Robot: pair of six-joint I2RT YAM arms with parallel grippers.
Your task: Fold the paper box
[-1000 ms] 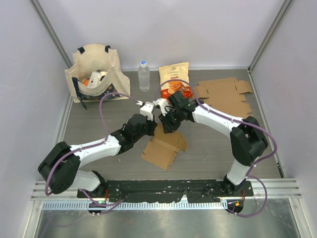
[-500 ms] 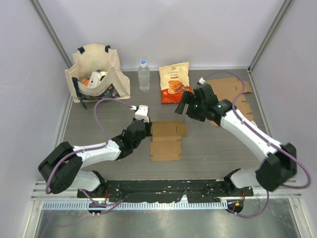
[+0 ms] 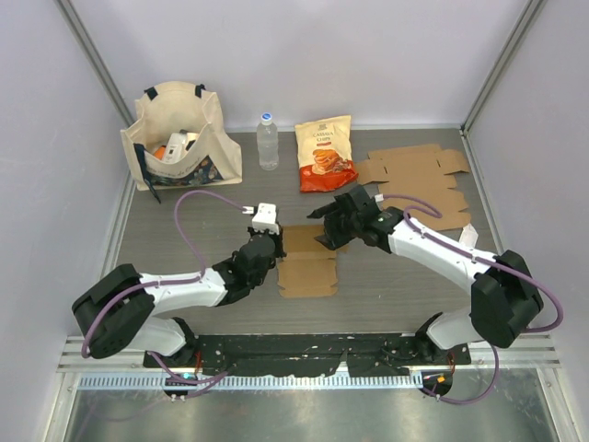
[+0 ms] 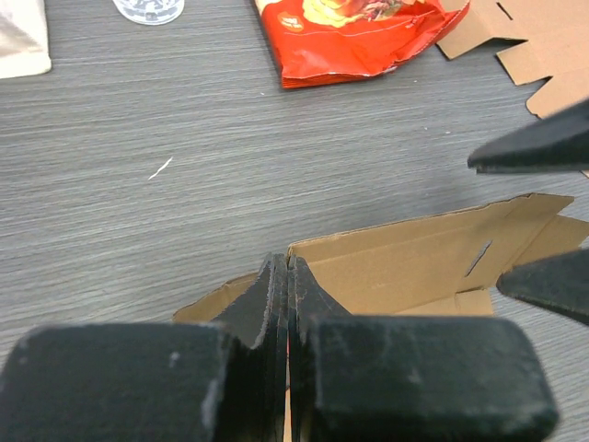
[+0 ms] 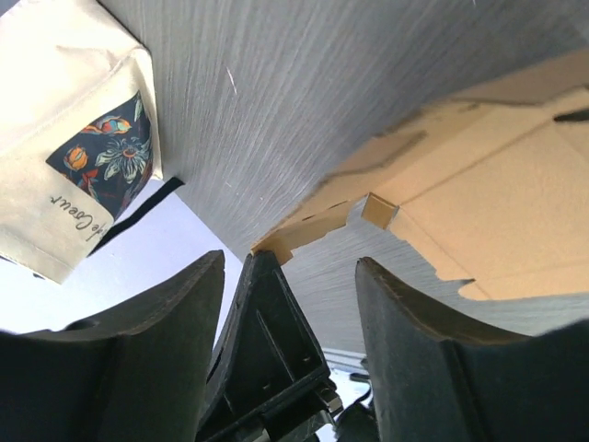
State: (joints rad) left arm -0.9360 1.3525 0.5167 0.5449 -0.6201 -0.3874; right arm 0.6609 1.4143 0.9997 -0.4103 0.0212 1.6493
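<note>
Cardboard is still held up. The paper box (image 3: pixel 308 264), raised and skewed between both arms 1 second ago, now hangs opened out from the left gripper above the middle of the table (image 3: pixel 184 239), its panels face up. In that second the right gripper (image 3: pixel 322 228) swung off toward the spare cardboard sheet (image 3: pixel 414 180) at 2 o'clock and has come back to the box's 1 o'clock corner. By my reading no fold has been kept, so the task is near its start and the next move is a fresh hold on a flap.

The right gripper's jaws stand wide apart, grasping nothing, and hover just over the box's far edge.

The left gripper (image 3: pixel 268 249) sits at the box's 9 o'clock edge with its jaws clenched tight. Its tips pinch the cardboard there.
</note>
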